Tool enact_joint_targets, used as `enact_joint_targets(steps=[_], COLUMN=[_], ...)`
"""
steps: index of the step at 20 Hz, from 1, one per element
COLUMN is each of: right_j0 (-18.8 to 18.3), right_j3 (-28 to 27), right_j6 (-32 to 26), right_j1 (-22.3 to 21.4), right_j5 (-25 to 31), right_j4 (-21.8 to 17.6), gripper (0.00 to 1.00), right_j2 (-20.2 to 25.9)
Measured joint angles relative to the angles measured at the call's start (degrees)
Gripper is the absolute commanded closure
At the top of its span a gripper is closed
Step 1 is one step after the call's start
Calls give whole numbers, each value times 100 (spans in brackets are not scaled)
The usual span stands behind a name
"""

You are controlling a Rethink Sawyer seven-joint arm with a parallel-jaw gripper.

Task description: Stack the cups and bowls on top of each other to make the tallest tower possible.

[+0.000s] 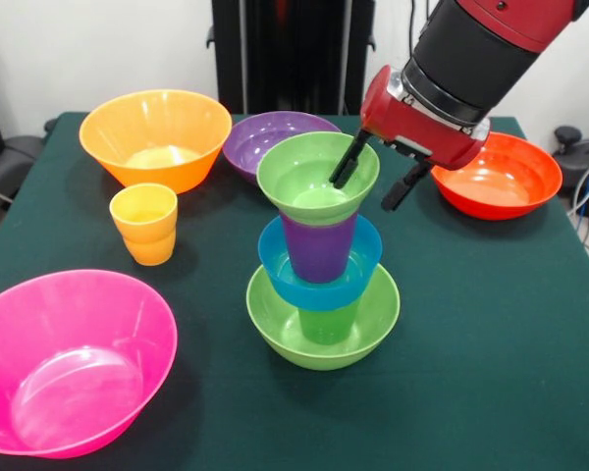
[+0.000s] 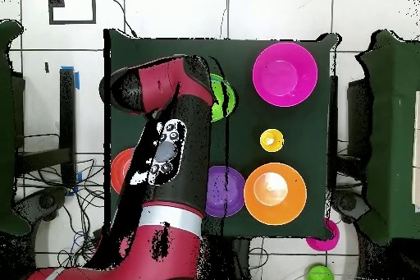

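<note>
— Where does the tower (image 1: 322, 265) stand?

— Near the middle of the green table (image 1: 491, 334). From the bottom: a lime-green bowl (image 1: 323, 339), a green cup (image 1: 329, 322) in it, a blue bowl (image 1: 320, 280) on that, a purple cup (image 1: 318, 247), and a small green bowl (image 1: 317, 179) on top, tilted a little.

— And the gripper (image 1: 377, 179)?

— Its fingers are spread wide and hold nothing — one black finger reaches down inside the small green bowl's rim, the other hangs outside, just beside the tower. The red and black arm (image 1: 471, 59) slants down to it from above.

— What lies around the tower?

— A yellow cup (image 1: 145, 224) stands beside the tower, upright, apart from it. Beyond that cup sits a large orange bowl (image 1: 155, 137); a purple bowl (image 1: 270, 137) lies just behind the tower, touching the orange one or nearly so. A red-orange bowl (image 1: 499, 177) sits behind the gripper. A big pink bowl (image 1: 69, 363) rests well apart from the tower, at the table's edge.

— From overhead?

— The arm (image 2: 164, 153) covers most of the tower; only a green rim (image 2: 220, 98) shows beside it.
</note>
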Motion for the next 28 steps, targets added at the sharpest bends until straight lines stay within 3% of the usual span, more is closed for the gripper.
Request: enact_joint_targets(steps=[7, 13, 21, 28], right_j0=[0, -10, -91, -384], right_j3=[50, 342, 346, 371], right_j6=[0, 0, 0, 0], right_j1=[-44, -515, -1116, -1564], right_j5=[0, 95, 579, 790], right_j4=[-1, 27, 164, 438], gripper=[0, 0, 0, 0], right_j2=[1, 38, 156, 447])
